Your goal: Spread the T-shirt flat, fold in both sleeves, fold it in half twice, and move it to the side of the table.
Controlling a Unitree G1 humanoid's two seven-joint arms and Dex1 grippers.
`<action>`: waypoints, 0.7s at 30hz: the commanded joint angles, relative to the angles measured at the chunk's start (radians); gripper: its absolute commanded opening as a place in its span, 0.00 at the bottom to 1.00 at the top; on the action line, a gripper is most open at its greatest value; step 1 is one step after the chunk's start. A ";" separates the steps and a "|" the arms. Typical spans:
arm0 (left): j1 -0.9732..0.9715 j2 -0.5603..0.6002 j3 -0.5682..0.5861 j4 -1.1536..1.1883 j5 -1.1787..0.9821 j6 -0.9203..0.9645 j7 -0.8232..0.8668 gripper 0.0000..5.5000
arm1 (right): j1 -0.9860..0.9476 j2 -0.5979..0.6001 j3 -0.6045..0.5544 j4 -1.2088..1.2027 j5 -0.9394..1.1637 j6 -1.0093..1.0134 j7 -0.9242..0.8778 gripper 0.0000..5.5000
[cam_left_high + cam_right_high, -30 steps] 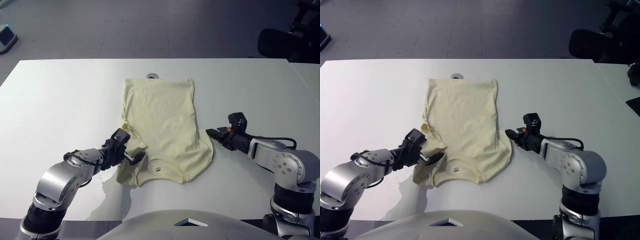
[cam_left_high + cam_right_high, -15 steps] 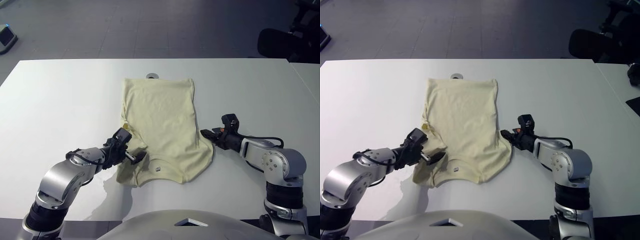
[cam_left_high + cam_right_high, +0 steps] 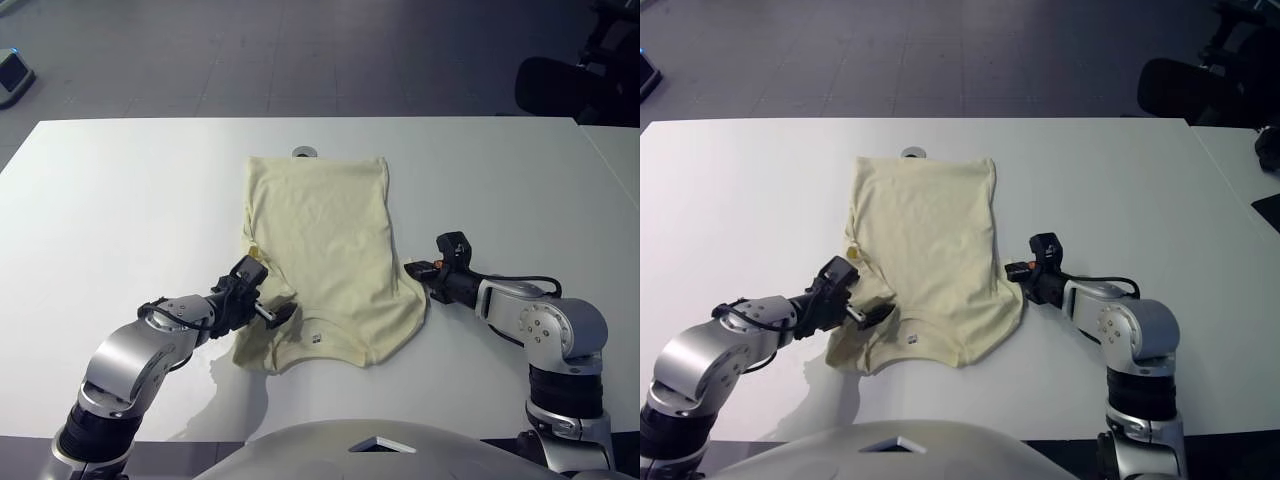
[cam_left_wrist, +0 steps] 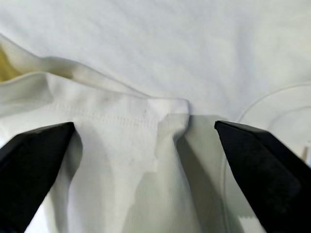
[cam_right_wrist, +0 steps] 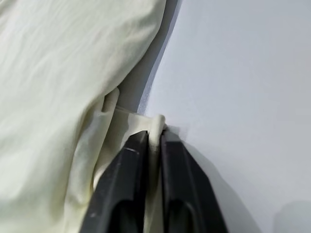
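A pale yellow T-shirt lies on the white table, sleeves tucked in and collar toward me. My left gripper sits at the shirt's near left shoulder. In the left wrist view it is open, its black fingers wide apart on either side of a fold of fabric. My right gripper is at the shirt's right edge. In the right wrist view it is shut on a pinched ridge of the T-shirt.
A small grey round object lies just beyond the shirt's far edge. Bare table stretches left and right of the shirt. Dark equipment stands off the table at the far right.
My right gripper has moved left to the shirt's right edge and now pinches the fabric. My left gripper has edged slightly further in over the shoulder fold.
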 commanded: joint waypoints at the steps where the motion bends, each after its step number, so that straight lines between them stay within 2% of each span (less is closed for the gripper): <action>1: 0.013 -0.003 -0.003 -0.005 0.008 0.002 0.003 0.98 | 0.035 -0.003 -0.024 -0.013 -0.008 0.027 -0.010 0.01; 12: 0.056 -0.025 0.018 -0.032 0.004 0.013 0.032 0.98 | 0.116 0.011 -0.196 -0.163 -0.006 0.096 -0.063 0.01; 21: 0.063 -0.046 0.018 -0.046 0.001 0.030 0.047 0.98 | 0.088 0.044 -0.198 -0.265 -0.015 0.155 -0.101 0.01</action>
